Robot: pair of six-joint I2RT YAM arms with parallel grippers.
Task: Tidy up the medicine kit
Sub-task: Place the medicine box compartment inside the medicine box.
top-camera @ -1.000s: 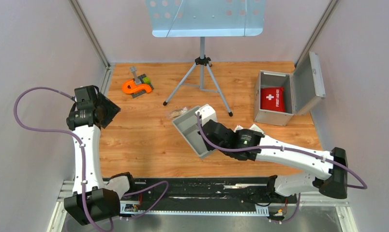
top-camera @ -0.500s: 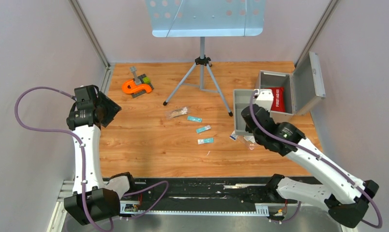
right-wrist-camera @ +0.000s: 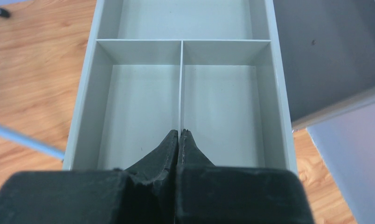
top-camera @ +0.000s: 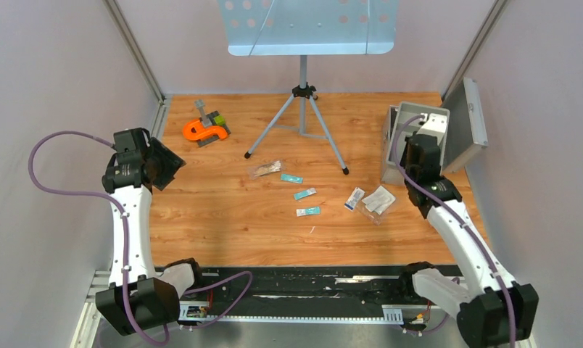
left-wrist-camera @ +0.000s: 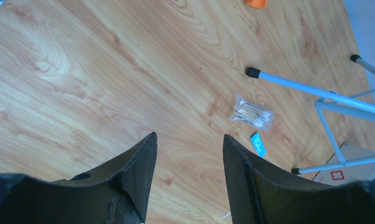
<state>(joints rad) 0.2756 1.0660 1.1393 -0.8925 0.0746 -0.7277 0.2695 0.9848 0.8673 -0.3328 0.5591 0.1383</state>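
My right gripper [right-wrist-camera: 180, 133] is pinched fully closed on the thin centre divider of the grey tray [right-wrist-camera: 143, 102], which hangs at the mouth of the open metal case [top-camera: 390, 148] at the far right of the tabletop [top-camera: 223, 217]. With so narrow a hold, I worry the tray could swing or slip, catch a corner on the case wall and jam crooked. My left gripper [left-wrist-camera: 188, 136] hovers partly open and empty, well apart from the loose packets [top-camera: 379, 199] mid-tabletop.

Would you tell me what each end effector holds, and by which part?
Right end effector: the grey tray, by its central divider wall. Left end effector: open, holding nothing.
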